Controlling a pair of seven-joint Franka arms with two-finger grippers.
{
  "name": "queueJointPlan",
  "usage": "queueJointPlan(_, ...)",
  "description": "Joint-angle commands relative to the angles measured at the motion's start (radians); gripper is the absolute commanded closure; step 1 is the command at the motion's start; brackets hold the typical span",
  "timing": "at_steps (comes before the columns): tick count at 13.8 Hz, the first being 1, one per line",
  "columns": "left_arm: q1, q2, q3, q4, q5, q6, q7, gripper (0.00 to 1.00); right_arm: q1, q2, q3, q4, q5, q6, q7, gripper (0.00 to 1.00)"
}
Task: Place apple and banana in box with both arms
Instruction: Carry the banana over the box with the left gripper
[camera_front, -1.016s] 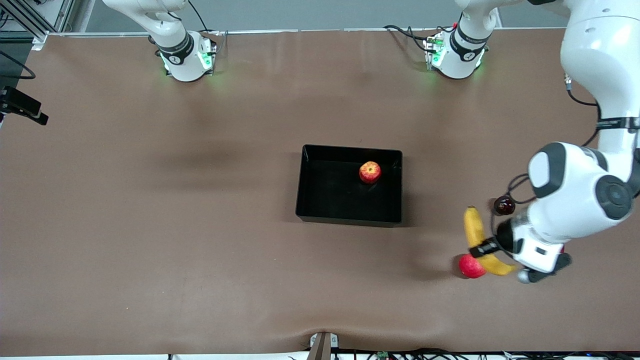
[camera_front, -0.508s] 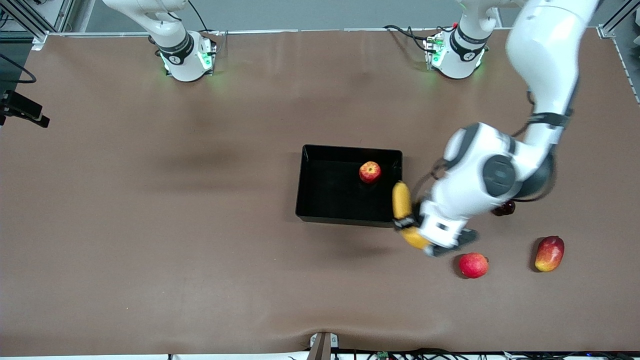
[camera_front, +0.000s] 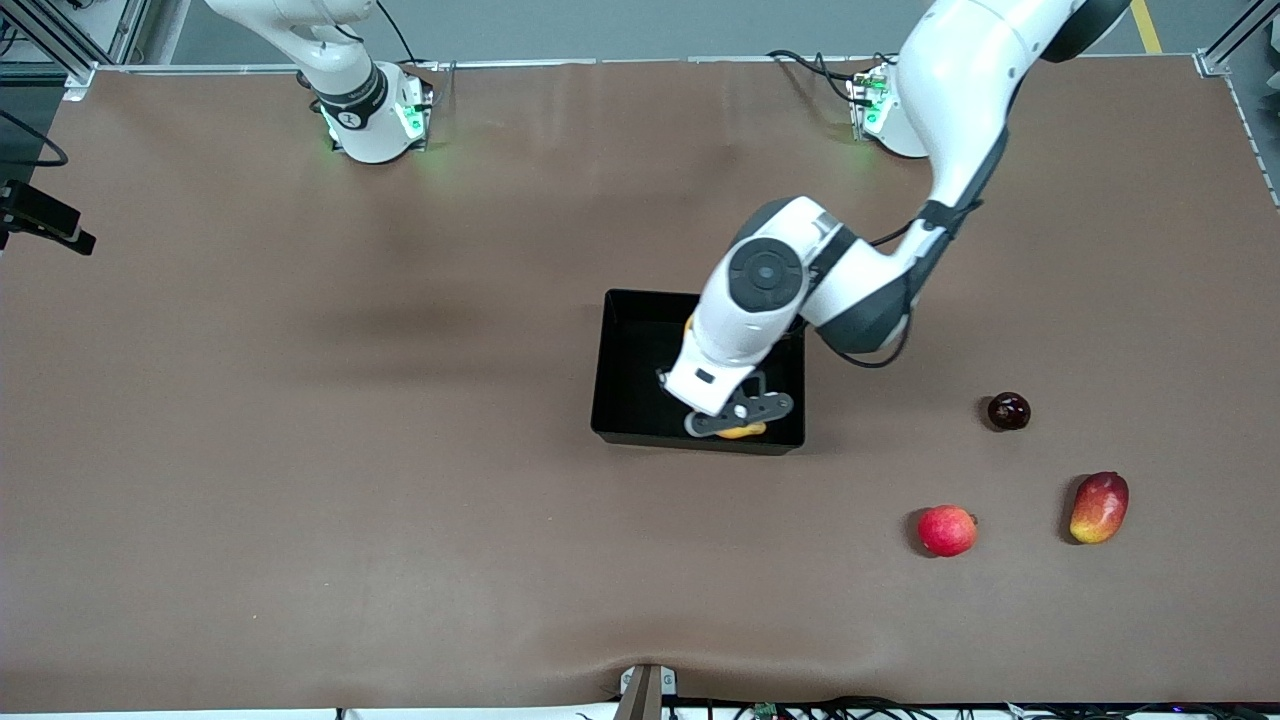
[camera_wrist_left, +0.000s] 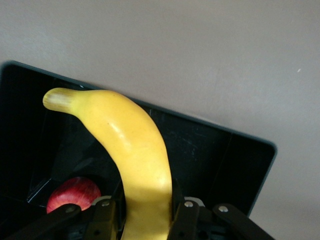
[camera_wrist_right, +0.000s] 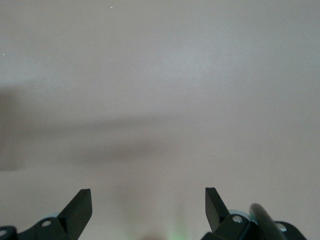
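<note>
I logged the right arm waiting at its base, its end effector (camera_wrist_right: 147, 210) parked over bare tabletop (camera_front: 300, 450) with fingers spread wide and nothing between them

The box (camera_front: 620, 400) sat mid-tabletop. In the left wrist view the apple (camera_wrist_left: 74, 193) lay inside it on the floor; in the front view the left arm covered it

The left end effector (camera_front: 722, 412) hung over the box's interior, clamped on the banana (camera_wrist_left: 135, 160). Front view showed only slivers of yellow past the wrist; the wrist view showed the banana gripped near its middle, its stem end reaching out over the box wall

Toward the left arm's end of the tabletop, off-task fruit: a pinkish-red round fruit (camera_front: 946, 530), a small dark fruit (camera_front: 1008, 411) farther from the front camera, a mango (camera_front: 1099, 507) beside the round one

Judgement: apple step done; banana placement in hand, at the over-box stage. Next move calls for lowering until the banana is near the floor, keeping its stem end inside the wall and off the apple, then opening the fingers
</note>
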Motion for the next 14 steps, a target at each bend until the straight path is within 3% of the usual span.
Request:
queueJointPlan(1, -0.052, 0.027, 0.017, 0.007, 0.042, -0.001, -0.018, 1.00, -0.021, 0.012, 0.011, 0.024, 0.024, -0.014, -0.012, 0.00)
queueJointPlan(11, -0.086, 0.134, 0.036, 0.005, 0.070, 0.160, -0.023, 1.00, -0.021, 0.012, 0.011, 0.024, 0.024, -0.015, -0.012, 0.00)
queueJointPlan(14, -0.157, 0.151, 0.108, 0.005, 0.082, 0.212, -0.023, 1.00, -0.024, 0.012, 0.011, 0.024, 0.024, -0.015, -0.012, 0.00)
